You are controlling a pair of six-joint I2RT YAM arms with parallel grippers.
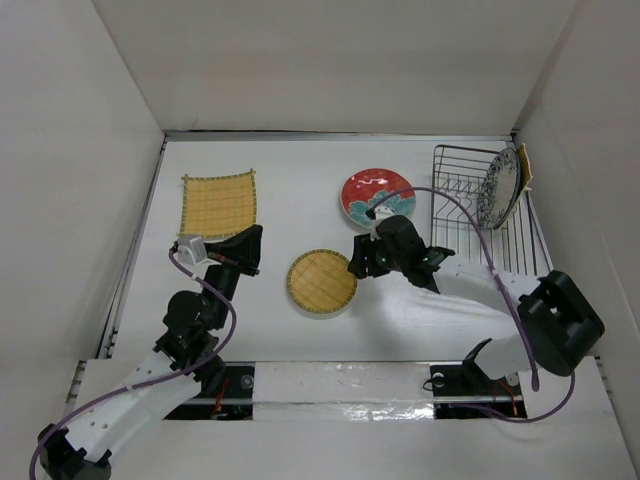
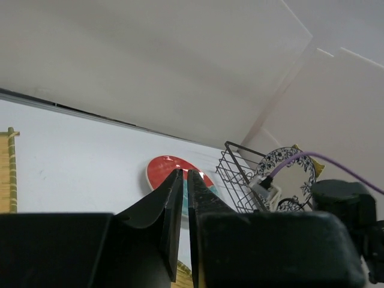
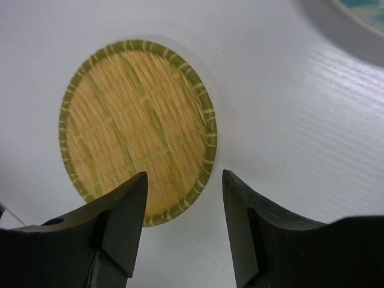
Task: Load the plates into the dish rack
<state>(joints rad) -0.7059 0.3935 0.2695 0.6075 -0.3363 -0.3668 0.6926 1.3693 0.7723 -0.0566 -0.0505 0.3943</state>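
1. The right gripper (image 3: 184,187) fills the bottom of its wrist view. Its jaws are spread wide with nothing between them, and the frame's lower edge cuts off the finger bases.
2. Just past the fingertips lies the round yellow plate (image 3: 137,129), flat on the white table (image 3: 288,120). Its rim shows in the gap, but neither finger touches it.
3. Only a blurred sliver of the red plate (image 3: 360,9) shows in that view's top right corner.
4. The left gripper (image 2: 185,175) is slightly open with nothing in it. In its own view, its fingers hide the middle of the red plate.
5. From above, the left gripper sits just below the square yellow plate (image 1: 218,204), apart from it.
6. The dish rack (image 1: 455,190) stands at the table's far right. The blue-white plate (image 1: 500,187) stands on edge at the rack's right side. Behind it, only a corner of the fan-shaped yellow plate (image 1: 526,166) shows.
7. Count: 5 plates, 3 flat on the table and 2 in the rack; 1 rack; 2 grippers.
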